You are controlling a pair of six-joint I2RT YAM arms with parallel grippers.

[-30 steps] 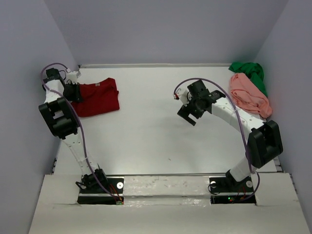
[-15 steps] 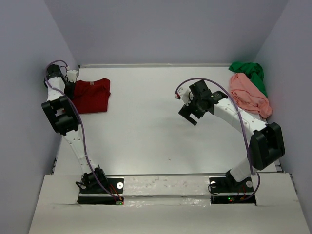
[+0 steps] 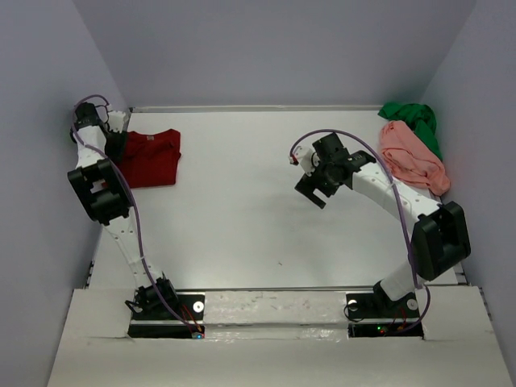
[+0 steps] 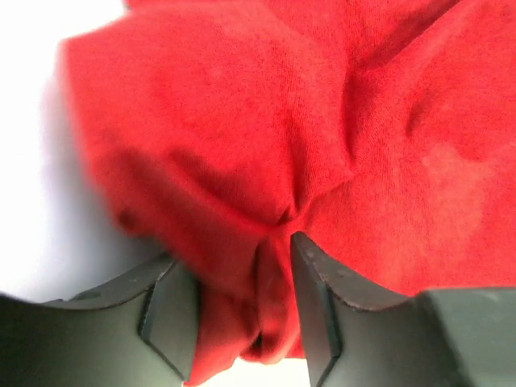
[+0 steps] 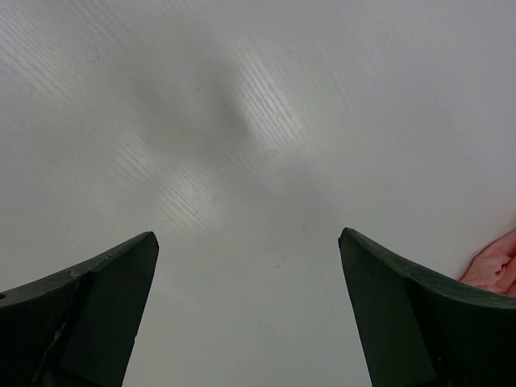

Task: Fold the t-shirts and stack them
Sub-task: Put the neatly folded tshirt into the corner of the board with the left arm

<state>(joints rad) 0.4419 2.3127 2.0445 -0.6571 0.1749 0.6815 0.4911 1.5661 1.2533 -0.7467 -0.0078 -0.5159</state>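
The dark red cotton t-shirt (image 3: 149,159) lies folded into a flat, almost square shape at the far left of the white bench (image 3: 242,226), close to the left wall. The left hand (image 4: 238,254) is at the left edge of this shirt. In the left wrist view its two dark fingers (image 4: 322,298) stand partly apart, and a bunched fold of the red cloth sits between them. I cannot tell if the fingers press this fold or only stand around it. The right hand (image 3: 310,189) hangs over the middle of the bench, to the right of the centre, well apart from all the shirts. Its fingers are spread wide with nothing between them, and only bare white surface shows under it. The salmon pink cloth t-shirt (image 3: 413,157) lies crumpled at the far right of the bench, beside the right wall. The bright green cloth t-shirt (image 3: 413,118) is crumpled in the far right corner, just behind the pink one and touching it.
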